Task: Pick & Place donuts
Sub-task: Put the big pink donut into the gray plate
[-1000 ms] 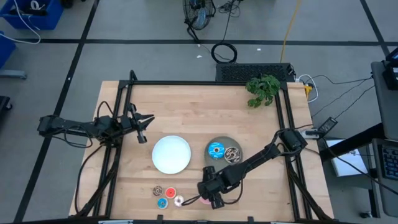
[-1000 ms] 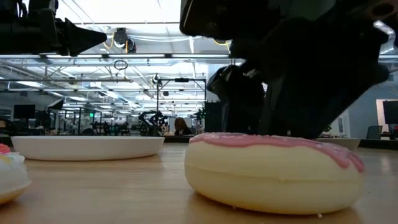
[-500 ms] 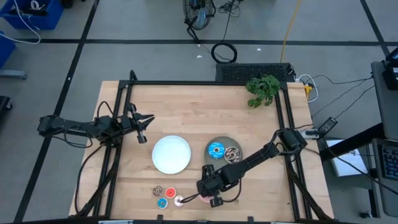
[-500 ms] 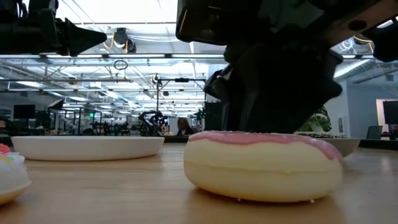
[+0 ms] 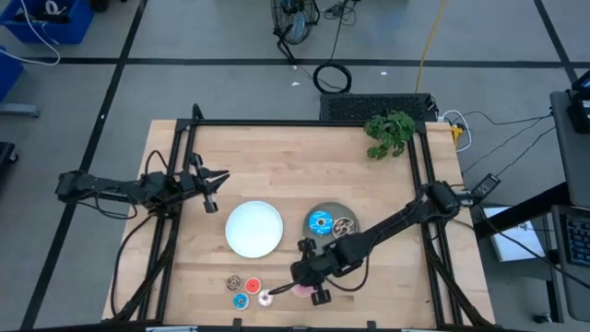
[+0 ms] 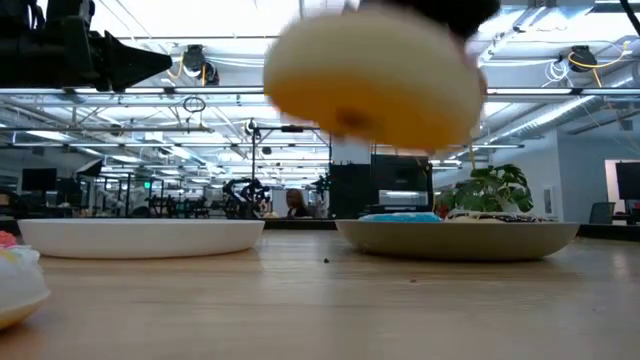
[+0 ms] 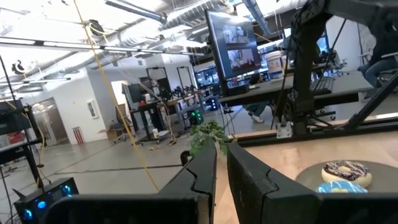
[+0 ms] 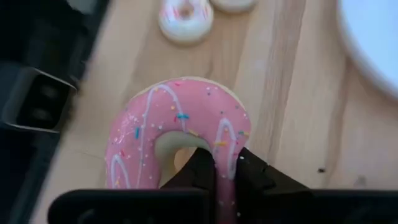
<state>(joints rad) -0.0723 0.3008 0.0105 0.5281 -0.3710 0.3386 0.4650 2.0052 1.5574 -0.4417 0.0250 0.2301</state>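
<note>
Since my right hand point(image 8: 216, 171) pinches only the pink-iced sprinkled toy donut's point(image 8: 177, 134) rim above the tabletop point(image 8: 292, 124), I fear it slipping.

overhead, table-level, two wrist cameras (close)

The pink donut point(image 8: 177, 134) hangs tilted above the table point(image 5: 277, 157); blue point(image 5: 320, 221) and sprinkled brown point(image 5: 345, 226) donuts lie on the grey plate point(image 5: 330, 210); tiny ones point(image 5: 246, 290) lie near the table's front edge.

Pink donut point(image 8: 180, 134) w/ white icing lines & multicolour sprinkles, pale yellow underside, clamped in black right gripper point(image 8: 219, 171); tiny white donut point(image 8: 185, 18) w/ pink stripes; blue point(image 5: 320, 222) & dark brown sprinkled point(image 5: 345, 227) donuts on grey plate point(image 5: 332, 211); white plate point(image 5: 253, 229); light wood table point(image 5: 277, 166).
</note>
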